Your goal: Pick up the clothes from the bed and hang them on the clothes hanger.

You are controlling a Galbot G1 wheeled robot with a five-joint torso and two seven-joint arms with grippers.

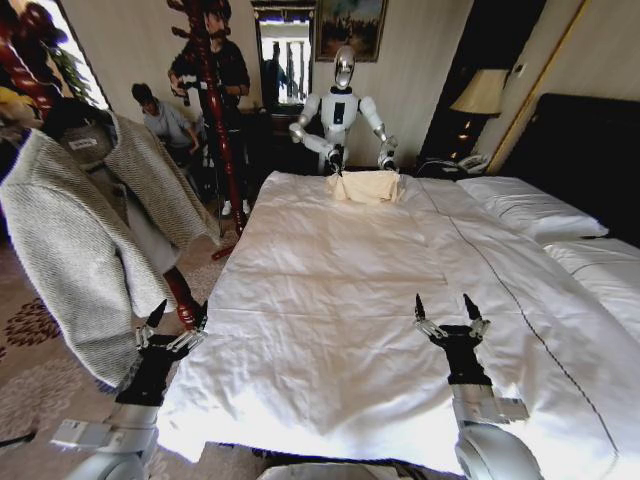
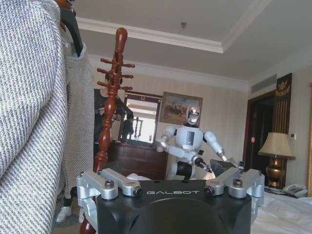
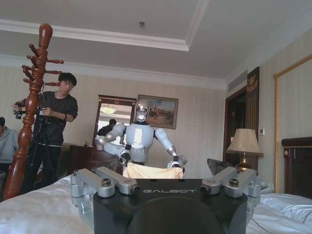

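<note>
A grey-beige tweed jacket (image 1: 75,240) hangs at the left of the head view on a slim black hanger (image 1: 62,117), its sleeve draping down beside the near corner of the bed (image 1: 330,300). A small label shows inside the neck, its wording too small to read. The left gripper (image 1: 172,325) is raised at lower left, just beside the jacket's hem, its fingers apart and holding nothing. The right gripper (image 1: 450,315) is raised at lower centre-right over the white duvet, its fingers likewise spread and empty. "GALBOT" is printed in pale letters across the black housing of each gripper in the two wrist views. A carved red-brown coat stand (image 1: 215,120) rises at upper left behind the jacket. At the far edge of the bed, top centre, a second white humanoid robot (image 1: 342,115) stands over a folded cream-yellow garment (image 1: 365,187). White pillows (image 1: 530,210) lie at upper right against the dark headboard (image 1: 590,150).
</note>
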